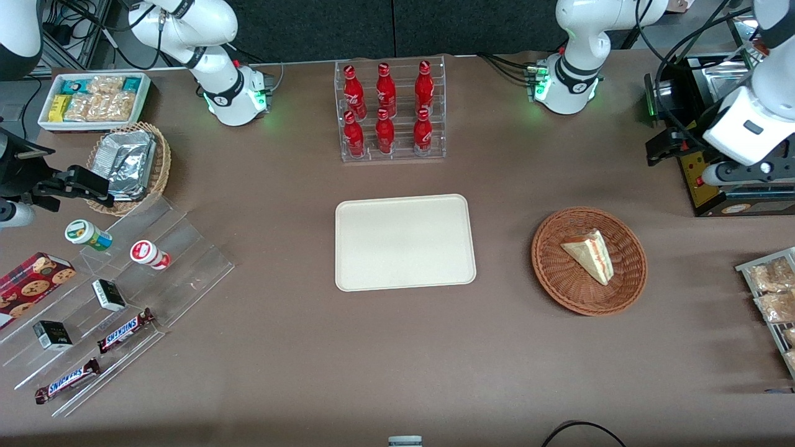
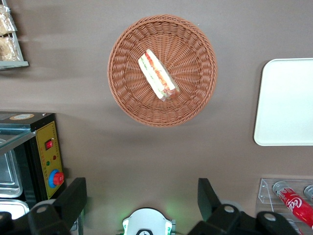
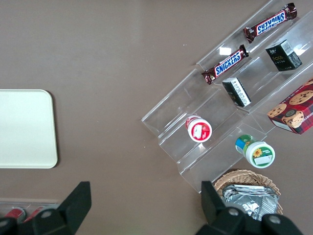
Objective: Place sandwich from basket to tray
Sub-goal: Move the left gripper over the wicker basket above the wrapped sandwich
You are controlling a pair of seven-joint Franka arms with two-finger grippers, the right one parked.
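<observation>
The sandwich (image 1: pixel 590 254), a pale wedge with a red-orange filling stripe, lies in the round reddish-brown wicker basket (image 1: pixel 546 273). The cream-white tray (image 1: pixel 404 242) lies bare at the table's middle, beside the basket. The left arm's gripper (image 1: pixel 663 148) hangs high above the table, farther from the front camera than the basket and toward the working arm's end. It is open and empty. In the left wrist view the gripper (image 2: pixel 141 198) has its fingers (image 2: pixel 73 200) wide apart over bare table, clear of the basket (image 2: pixel 127 98), the sandwich (image 2: pixel 157 75) and the tray (image 2: pixel 286 103).
A clear rack of red bottles (image 1: pixel 391 112) stands farther from the front camera than the tray. A black and yellow machine (image 1: pixel 702 180) sits by the gripper. A rack of packaged snacks (image 1: pixel 770 298) lies at the working arm's end. Clear acrylic steps with snacks (image 1: pixel 124 292) lie toward the parked arm's end.
</observation>
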